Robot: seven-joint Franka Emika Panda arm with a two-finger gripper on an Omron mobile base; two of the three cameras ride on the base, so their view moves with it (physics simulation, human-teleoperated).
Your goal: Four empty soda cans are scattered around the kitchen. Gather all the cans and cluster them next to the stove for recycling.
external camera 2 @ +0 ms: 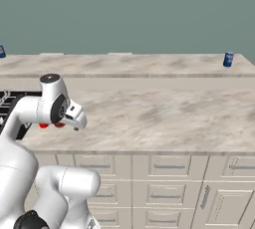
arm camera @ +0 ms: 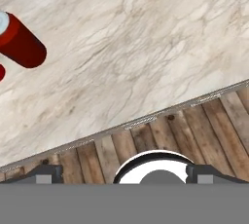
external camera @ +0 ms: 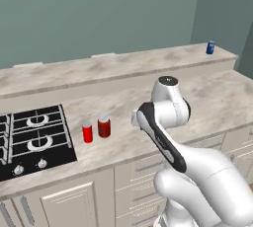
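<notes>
**Two cans by the stove, two still out on the far ledge**

Two red cans stand upright on the counter [external camera: 207,103] just right of the stove [external camera: 34,139], close together but with a sliver of gap between them: the left red can [external camera: 87,132] and the right red can [external camera: 104,127]. Their place beside the cooktop suits the task, so they look like the start of the cluster; judged from this, about half the gathering is done.

A blue can [external camera: 210,48] stands upright at the far right end of the raised back ledge [external camera: 123,63], well apart from the stove. In the right base view a second blue can [external camera 2: 2,51] shows at the far left edge of that ledge, partly cut off by the frame. Both probably have to be fetched.

The arm is folded back on itself near the counter's front edge, elbow raised and forearm sloping down toward the base. The gripper [external camera 2: 77,122] hangs just right of the red cans, out over the counter's near edge, pointing downward. The hand view looks down on the marble top, the counter's edge and the wooden floor [arm camera: 194,130] below, with one red can standing in its upper left corner and a sliver of the other just below it. The jaws stand at their widest and hold nothing; no can is between the fingertips.

The pose reads as a pulled-in stance clear of the cans, fit for driving the base toward the right blue can, though that is only a guess.
</notes>
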